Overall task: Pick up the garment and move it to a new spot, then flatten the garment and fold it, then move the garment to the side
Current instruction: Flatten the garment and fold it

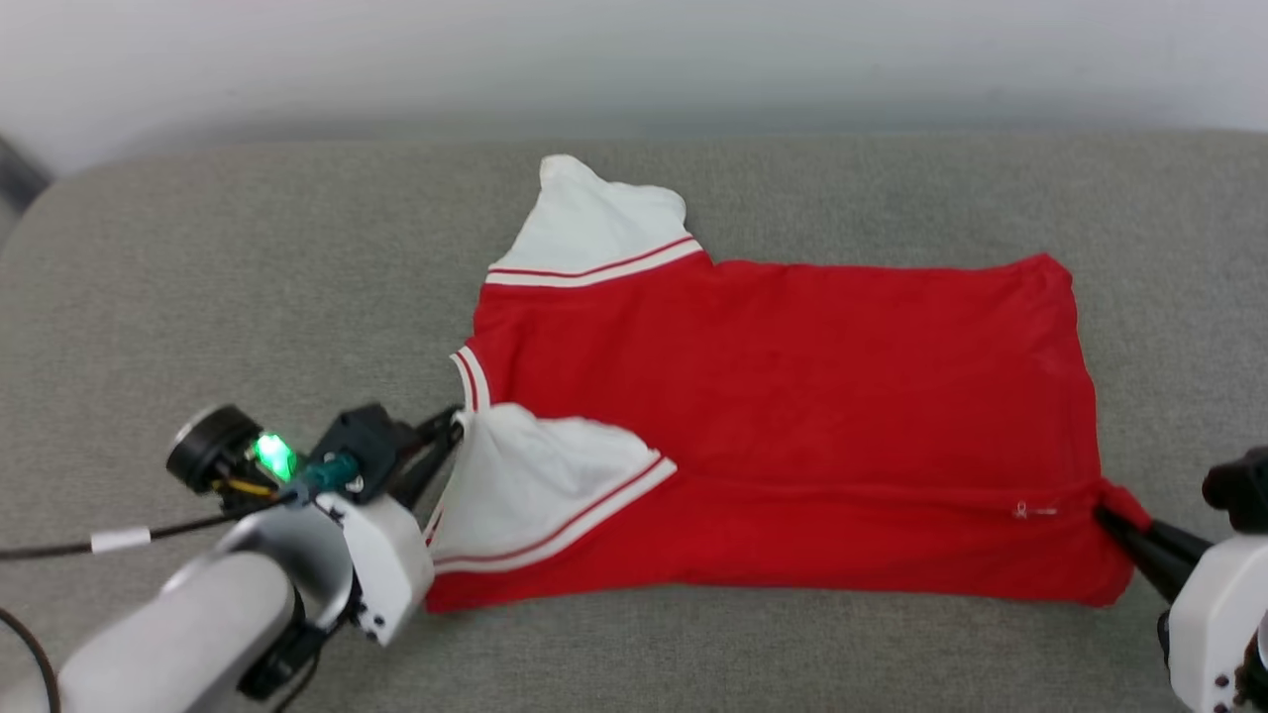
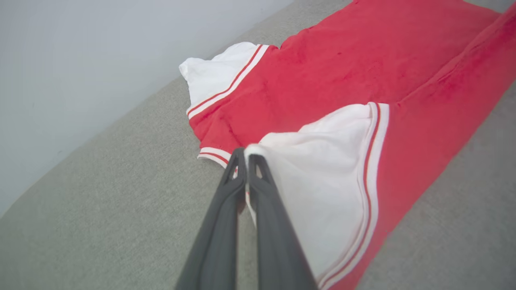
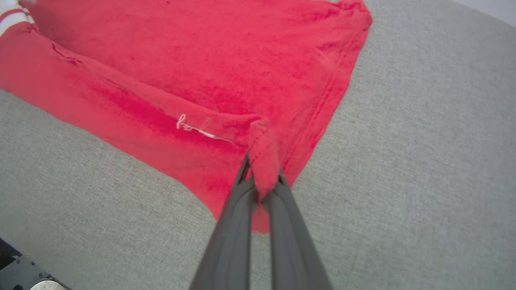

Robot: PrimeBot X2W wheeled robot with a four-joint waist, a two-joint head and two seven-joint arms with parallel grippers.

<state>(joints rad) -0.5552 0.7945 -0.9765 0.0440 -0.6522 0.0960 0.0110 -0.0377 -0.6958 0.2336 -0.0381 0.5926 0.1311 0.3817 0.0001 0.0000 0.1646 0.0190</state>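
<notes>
The garment [image 1: 792, 376] lies spread on the grey cushion, plain red face up, its neck end to the left and hem to the right. Its near long edge is folded over the body, so one white sleeve [image 1: 525, 485] rests on the red cloth. The other white sleeve [image 1: 589, 223] points away at the far side. My left gripper [image 1: 454, 426] is shut on the edge of the near sleeve [image 2: 322, 177], pinched at the fingertips [image 2: 246, 155]. My right gripper [image 1: 1109, 515] is shut on the folded hem corner [image 3: 264, 161] of the garment [image 3: 209, 60].
The grey fabric cushion [image 1: 248, 277] runs the full width, with a pale wall behind its far edge. Bare cushion lies left of the garment and along the near edge. A black cable [image 1: 59, 547] trails from my left wrist.
</notes>
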